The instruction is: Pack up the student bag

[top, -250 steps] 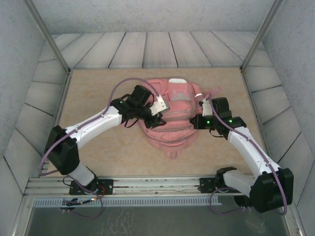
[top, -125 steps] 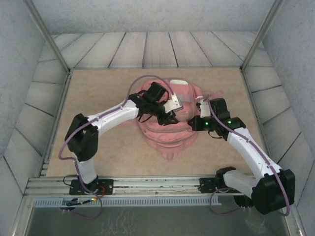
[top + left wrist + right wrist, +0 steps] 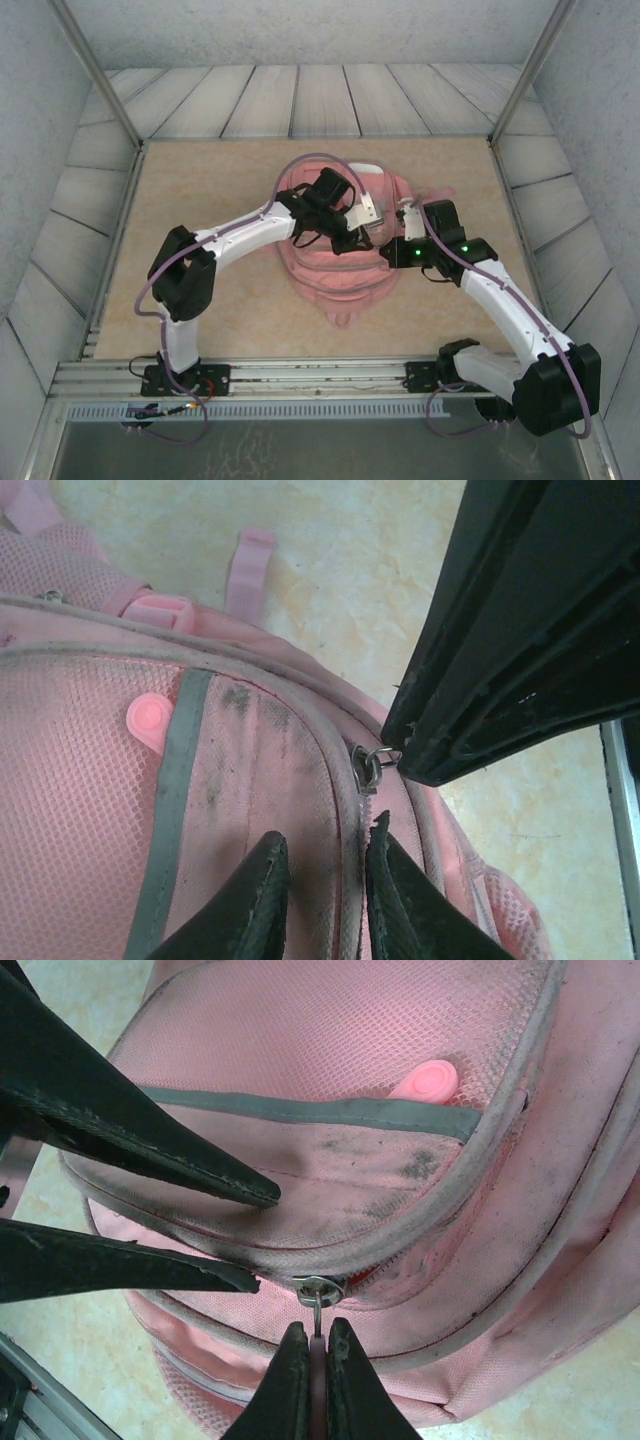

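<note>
Right wrist view: my right end effector (image 3: 312,1352) pinches the zipper pull (image 3: 318,1295) on the student bag (image 3: 345,265), lying mid-bench; I'd pull steadily along the seam while my left end effector (image 3: 322,875), nearly closed, pins fabric.

Student bag (image 3: 330,1050): soft pink mesh cloth, matt, scuffed with dark grime; grey woven trim. Zip pull (image 3: 318,1295): shiny metal. Round tab (image 3: 428,1080): smooth pink plastic. Worktop (image 3: 200,180): smooth mottled beige. Left claw (image 3: 322,895) pads: matt black, rough-edged.

overhead view faces down; both wrist views share the bag (image 3: 340,270) closely.
</note>
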Motion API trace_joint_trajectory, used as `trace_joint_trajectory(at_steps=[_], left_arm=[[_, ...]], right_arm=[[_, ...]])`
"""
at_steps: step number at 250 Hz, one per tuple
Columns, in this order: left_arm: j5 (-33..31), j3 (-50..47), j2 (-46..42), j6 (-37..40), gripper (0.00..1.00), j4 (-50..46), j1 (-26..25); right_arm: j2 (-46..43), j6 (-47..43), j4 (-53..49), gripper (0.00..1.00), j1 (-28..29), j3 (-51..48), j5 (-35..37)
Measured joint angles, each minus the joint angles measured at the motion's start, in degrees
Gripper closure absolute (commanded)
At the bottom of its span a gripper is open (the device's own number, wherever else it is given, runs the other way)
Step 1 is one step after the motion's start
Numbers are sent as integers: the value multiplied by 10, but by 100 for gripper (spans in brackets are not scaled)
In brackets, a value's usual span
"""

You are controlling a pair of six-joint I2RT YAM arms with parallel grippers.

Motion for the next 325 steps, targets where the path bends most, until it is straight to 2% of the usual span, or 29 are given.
trace_joint_trajectory(at_steps=[35,108,175,210,253,325], left_arm=[[4,3,0,0,90,3,0],[10,2,0,3,100,10,-1],[-5,-5,-12,14,100,6,-3],[-17,-28,-42,23,100,-10,-3],[-31,-61,-81,26,100,-7,-4],[-49,-105,-105,31,100,13,0]], right_arm=[[-4,0,-5,100,1,5,12],[-6,-9,-21,100,2,17,33],[11,-10,-30,100,-2,27,70],[30,-7,-15,100,-30,27,81],[62,-2,14,100,-58,26,41],[113,2,57,100,-69,21,-27]])
